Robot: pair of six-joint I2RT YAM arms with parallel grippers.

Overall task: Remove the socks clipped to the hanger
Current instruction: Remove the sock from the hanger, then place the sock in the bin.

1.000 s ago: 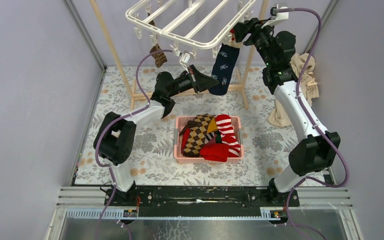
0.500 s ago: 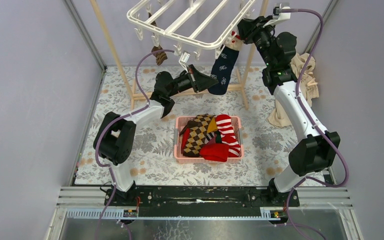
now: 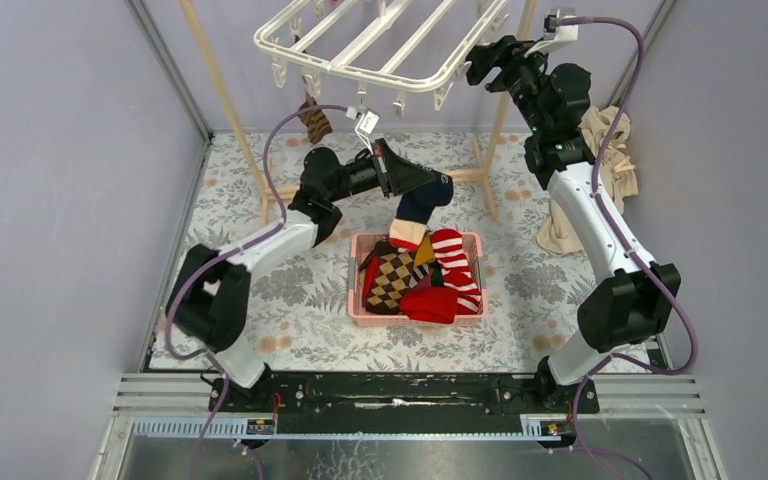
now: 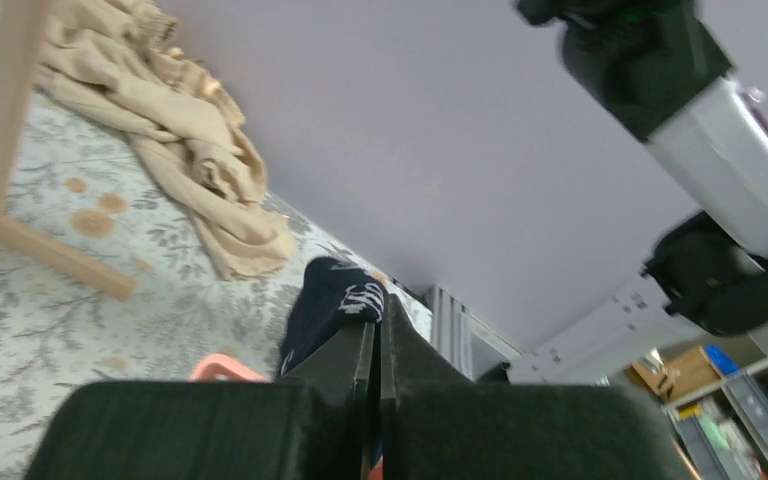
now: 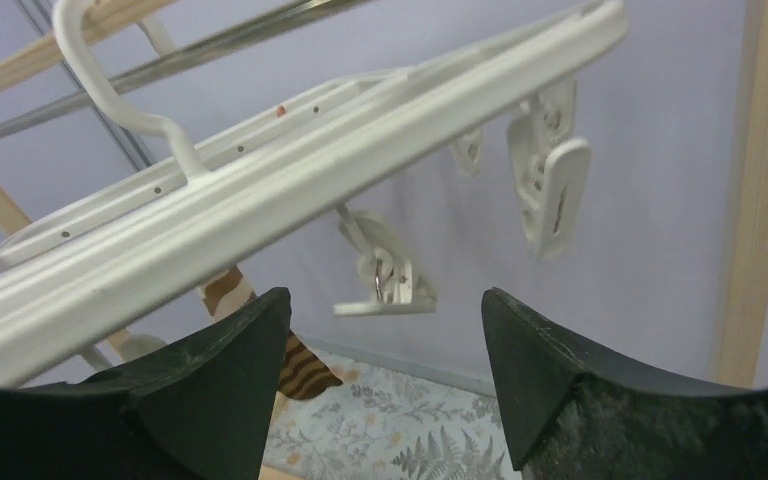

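The white hanger [image 3: 380,45] hangs at the top, its clips dangling. My left gripper [image 3: 442,184] is shut on a navy sock [image 3: 420,203], which is free of the hanger and droops toward the pink basket's far rim. In the left wrist view the navy sock [image 4: 325,305] bulges beside the closed jaws of the left gripper [image 4: 380,312]. My right gripper [image 3: 480,58] is open beside the hanger's right end. In the right wrist view the right gripper [image 5: 385,305] sits just below an empty white clip [image 5: 388,288]. A brown striped sock [image 3: 313,118] is still clipped at the hanger's left.
A pink basket [image 3: 358,300] holding several patterned socks sits mid-table. The wooden pole frame [image 3: 230,110] stands behind it, one post [image 5: 760,190] near my right gripper. A beige cloth [image 3: 600,165] lies heaped at the right wall.
The navy sock came off its clip. My left gripper kept hold of it above the basket. My right gripper opened wider. The hanger swung up a little.
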